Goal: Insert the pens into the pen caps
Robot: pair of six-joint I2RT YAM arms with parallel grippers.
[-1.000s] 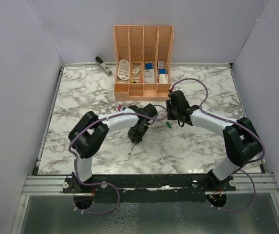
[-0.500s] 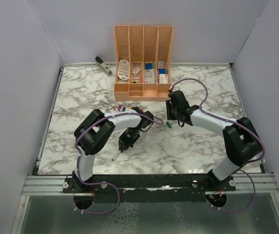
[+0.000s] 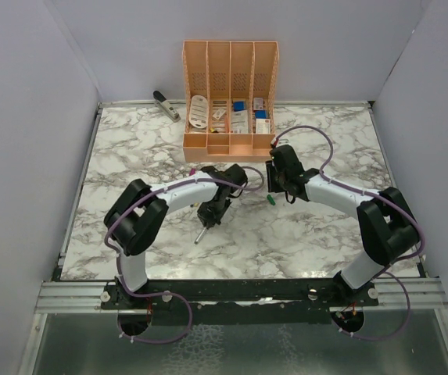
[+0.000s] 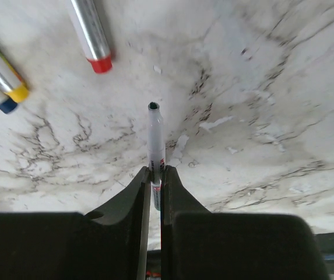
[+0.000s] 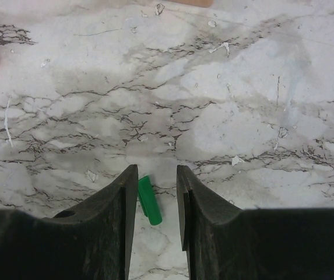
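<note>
One pen (image 4: 154,137) sits clamped in the left gripper (image 4: 153,172), the jaws shut tight on the back end of its barrel. Half a second ago the overhead view had this arm swung out toward 7 o'clock, nearer the front edge. It has now drawn back toward the middle with the pen, bringing it closer to the green cap (image 5: 149,207), which has not shifted. That reads as the approach to mating the two, not yet the insertion.

The pen is a slim silver-grey tube with a small dark tip at its free end and some print near the grip. From overhead it slants toward 7 o'clock, and whether its tip touches the marble table (image 3: 325,234) I cannot tell. The green cap lies flat at 3 o'clock of the left gripper, between the parted, empty jaws of the right gripper (image 5: 156,169), which keeps hovering over it. Three more pens (image 4: 91,32), tipped red, yellow and blue, lie toward 11 o'clock in the left wrist view.
</note>
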